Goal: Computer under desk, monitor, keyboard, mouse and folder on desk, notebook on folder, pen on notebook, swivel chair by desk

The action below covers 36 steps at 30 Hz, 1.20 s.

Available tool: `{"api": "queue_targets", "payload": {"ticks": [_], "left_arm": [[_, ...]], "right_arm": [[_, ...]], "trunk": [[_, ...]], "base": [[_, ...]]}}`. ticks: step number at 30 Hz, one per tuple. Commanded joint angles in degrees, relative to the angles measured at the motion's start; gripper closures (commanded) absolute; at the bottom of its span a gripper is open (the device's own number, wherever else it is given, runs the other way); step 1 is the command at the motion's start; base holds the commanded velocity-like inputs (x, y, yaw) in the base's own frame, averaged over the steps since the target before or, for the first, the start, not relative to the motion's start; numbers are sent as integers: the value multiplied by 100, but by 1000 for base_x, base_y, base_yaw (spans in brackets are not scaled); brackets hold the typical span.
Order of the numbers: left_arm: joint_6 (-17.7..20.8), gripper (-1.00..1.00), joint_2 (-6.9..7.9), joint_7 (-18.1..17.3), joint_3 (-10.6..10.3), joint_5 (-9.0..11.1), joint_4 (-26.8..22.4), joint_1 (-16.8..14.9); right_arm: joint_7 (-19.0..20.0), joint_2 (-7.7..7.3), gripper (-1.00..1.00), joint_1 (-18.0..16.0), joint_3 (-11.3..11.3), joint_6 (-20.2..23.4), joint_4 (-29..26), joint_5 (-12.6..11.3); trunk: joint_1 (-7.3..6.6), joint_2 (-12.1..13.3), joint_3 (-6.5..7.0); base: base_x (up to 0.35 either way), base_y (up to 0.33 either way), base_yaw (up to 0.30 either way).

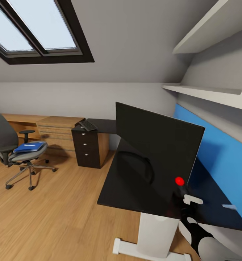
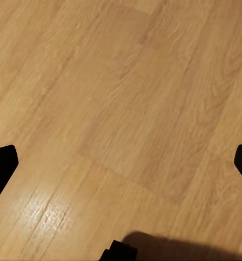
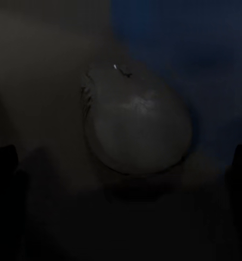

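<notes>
The black monitor (image 1: 155,145) stands on the glossy black desk (image 1: 117,195) in front of its blue back panel (image 1: 222,159). My right gripper (image 1: 184,198) reaches in low beside the monitor's red-dot corner. It is open, and the light grey mouse (image 3: 137,122) lies on the dark desk top between its fingers (image 3: 4,168), untouched. At the left the swivel chair (image 1: 5,139) carries the blue folder (image 1: 28,147) on its seat. The keyboard (image 1: 87,125) lies on the black cabinet desk (image 1: 88,148). My left gripper (image 2: 121,163) hangs open over bare wood floor.
A light wooden drawer unit (image 1: 57,132) and a long wooden top stand along the back wall. White shelves (image 1: 208,92) jut out above the desk. A skylight (image 1: 37,29) sits in the sloped ceiling. Wood floor (image 1: 63,217) lies between chair and desk.
</notes>
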Motion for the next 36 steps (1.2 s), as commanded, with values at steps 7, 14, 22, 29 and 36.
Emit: {"api": "queue_targets", "payload": {"ticks": [7,14,22,29,36], "left_arm": [[-17,-100,1,25,-43,50,3,-4],[-19,-100,1,26,-43,50,5,-4],[-19,-100,1,26,-43,50,3,-4],[-19,-100,1,20,-43,50,7,-4],[-18,-100,1,25,-43,50,11,-4]], "right_arm": [[49,1,-100,-2,-35,5,176,-134],[49,1,-100,-2,-35,5,176,-134],[49,-2,-100,-2,-35,5,173,-134],[49,-2,-100,-2,-35,4,175,-131],[49,-4,-100,-2,-35,0,174,-130]], "trunk": [[2,-2,-7],[2,-2,-7],[2,-2,-7],[2,-2,-7],[2,-2,-7]], "base": [[102,0,0],[18,0,0],[2,0,0],[58,-4,0],[33,-4,0]]}}
